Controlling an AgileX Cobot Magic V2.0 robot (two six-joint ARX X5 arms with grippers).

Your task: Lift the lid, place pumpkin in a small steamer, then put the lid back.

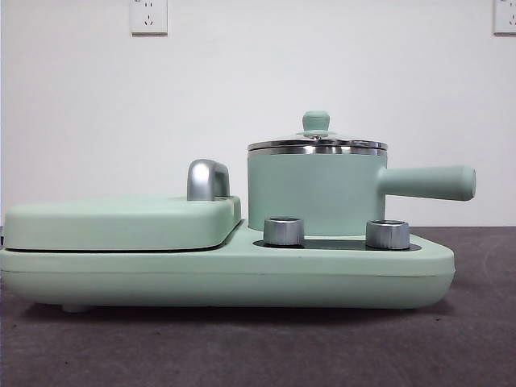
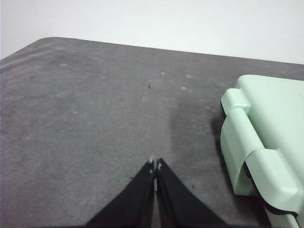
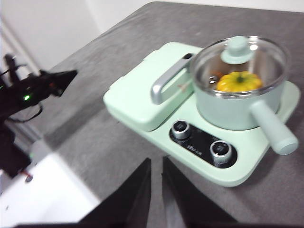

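Observation:
The small steamer (image 1: pixel 314 193) stands on the right half of a mint-green cooker base (image 1: pixel 226 274), its long handle (image 1: pixel 427 182) pointing right. The glass lid (image 1: pixel 317 145) sits on the steamer's rim, knob up. In the right wrist view the pumpkin (image 3: pixel 239 81) shows through the lid (image 3: pixel 237 52), lying inside the steamer (image 3: pixel 228 114); the front view hides it. My right gripper (image 3: pixel 156 161) hangs shut and empty, high above the table in front of the cooker. My left gripper (image 2: pixel 155 164) is shut over bare table, off the cooker's griddle end.
A flat griddle cover (image 1: pixel 121 222) with a chrome handle (image 1: pixel 207 179) fills the base's left half. Two steel knobs (image 1: pixel 284 231) (image 1: pixel 387 235) sit in front of the steamer. Dark grey felt (image 2: pixel 95 118) covers the table. The left arm (image 3: pixel 47 83) shows at the table's edge.

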